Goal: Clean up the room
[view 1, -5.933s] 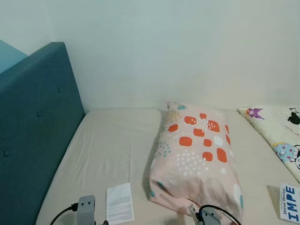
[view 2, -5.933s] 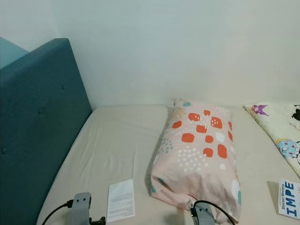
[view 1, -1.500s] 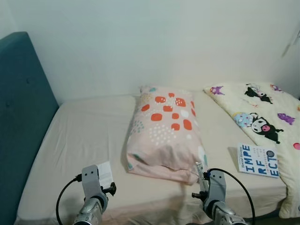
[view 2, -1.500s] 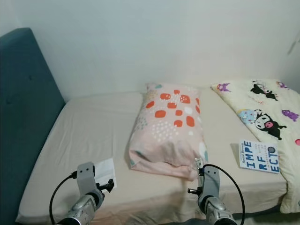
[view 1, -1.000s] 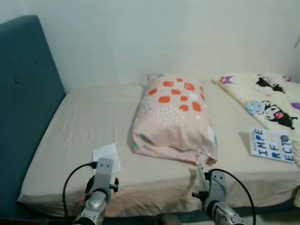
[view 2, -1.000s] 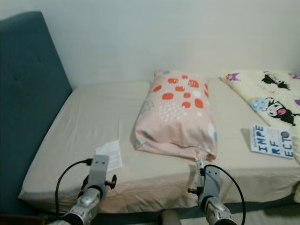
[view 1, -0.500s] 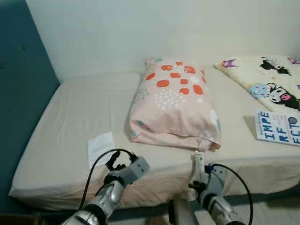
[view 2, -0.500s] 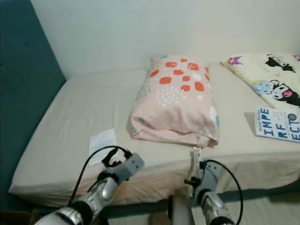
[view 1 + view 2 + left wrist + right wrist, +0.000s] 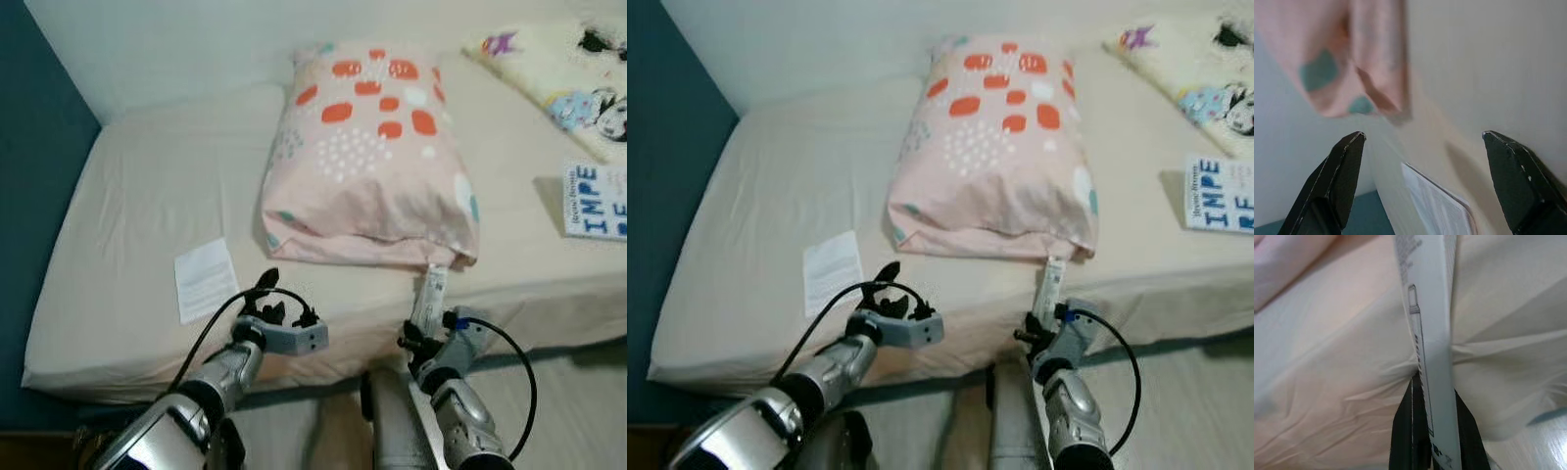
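We read "IMPE" over "RF" in big blue letters on the book (image 9: pixel 598 201) lying on the bed (image 9: pixel 147 206); its smaller print stays illegible.

Bed (image 9: pixel 137 196) with beige fitted sheet, teal headboard (image 9: pixel 29 196) along its left end, pale wall behind. Pink pillow (image 9: pixel 367 157) with orange, white and teal spots lies mid-bed, lengthwise toward the wall. White printed paper slip (image 9: pixel 204 278) flat on sheet near front edge, left of pillow, apart from it. Book (image 9: pixel 598 201) with blue letters lies at right near front edge. Cartoon-print blanket (image 9: pixel 558 59) spread at far right, behind book.
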Motion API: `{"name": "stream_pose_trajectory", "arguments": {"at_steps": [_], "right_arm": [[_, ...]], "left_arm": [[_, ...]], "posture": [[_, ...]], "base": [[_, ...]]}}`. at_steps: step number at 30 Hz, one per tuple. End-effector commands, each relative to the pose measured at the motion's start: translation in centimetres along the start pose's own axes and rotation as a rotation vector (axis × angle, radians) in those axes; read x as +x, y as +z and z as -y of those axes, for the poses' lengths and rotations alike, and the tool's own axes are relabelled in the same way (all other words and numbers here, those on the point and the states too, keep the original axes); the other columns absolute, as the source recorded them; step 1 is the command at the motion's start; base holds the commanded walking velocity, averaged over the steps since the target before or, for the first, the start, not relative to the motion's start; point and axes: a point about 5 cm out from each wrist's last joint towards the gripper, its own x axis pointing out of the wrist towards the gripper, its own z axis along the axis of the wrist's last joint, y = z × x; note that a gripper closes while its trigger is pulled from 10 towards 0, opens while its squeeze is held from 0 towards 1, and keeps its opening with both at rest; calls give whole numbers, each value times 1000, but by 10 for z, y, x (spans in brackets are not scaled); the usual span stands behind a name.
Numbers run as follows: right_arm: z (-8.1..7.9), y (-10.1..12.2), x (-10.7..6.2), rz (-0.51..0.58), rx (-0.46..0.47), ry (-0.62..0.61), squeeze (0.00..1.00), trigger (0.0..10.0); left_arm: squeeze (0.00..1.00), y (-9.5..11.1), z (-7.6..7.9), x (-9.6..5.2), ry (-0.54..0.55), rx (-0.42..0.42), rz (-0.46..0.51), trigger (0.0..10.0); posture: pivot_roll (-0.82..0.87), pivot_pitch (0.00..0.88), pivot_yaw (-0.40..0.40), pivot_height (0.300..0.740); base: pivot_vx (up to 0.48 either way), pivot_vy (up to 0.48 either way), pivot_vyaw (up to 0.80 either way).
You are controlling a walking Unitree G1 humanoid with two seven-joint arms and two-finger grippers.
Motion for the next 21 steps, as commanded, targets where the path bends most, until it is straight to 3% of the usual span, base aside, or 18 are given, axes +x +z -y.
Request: {"name": "stream_pose_trajectory", "arguments": {"at_steps": [1, 5, 7, 9, 12, 13, 21], "right_arm": [[-2, -14, -7, -56, 32, -12, 0, 10000], [-6, -4, -16, -14, 36, -4, 0, 10000], [-6, -4, -16, -14, 36, -4, 0, 10000], [-9, 4, -24, 14, 38, -1, 0, 10000], [-11, 7, -27, 23, 38, -1, 0, 10000], [-14, 13, -34, 35, 41, 0, 0, 10000], [-21, 22, -45, 30, 49, 0, 0, 10000]], "left_arm": [[0, -14, 8, -7, -45, 53, -40, 10000], [0, -33, 1, -6, -65, 87, -129, 10000], [0, -33, 1, -6, -65, 87, -129, 10000], [0, -54, -6, -7, -66, 97, -223, 10000], [0, -63, -10, -9, -62, 104, -258, 10000], [0, -77, -15, -11, -51, 120, -308, 10000], [0, -90, -20, -15, -31, 148, -365, 10000]], "posture": [[-193, 435, 135, 564], [-203, 480, 134, 564], [-203, 480, 134, 564], [-221, 513, 130, 564], [-227, 522, 128, 564], [-243, 549, 120, 564], [-255, 576, 108, 564]], "base": [[0, 0, 0], [0, 0, 0], [0, 0, 0], [0, 0, 0], [0, 0, 0], [0, 0, 0], [0, 0, 0]]}}
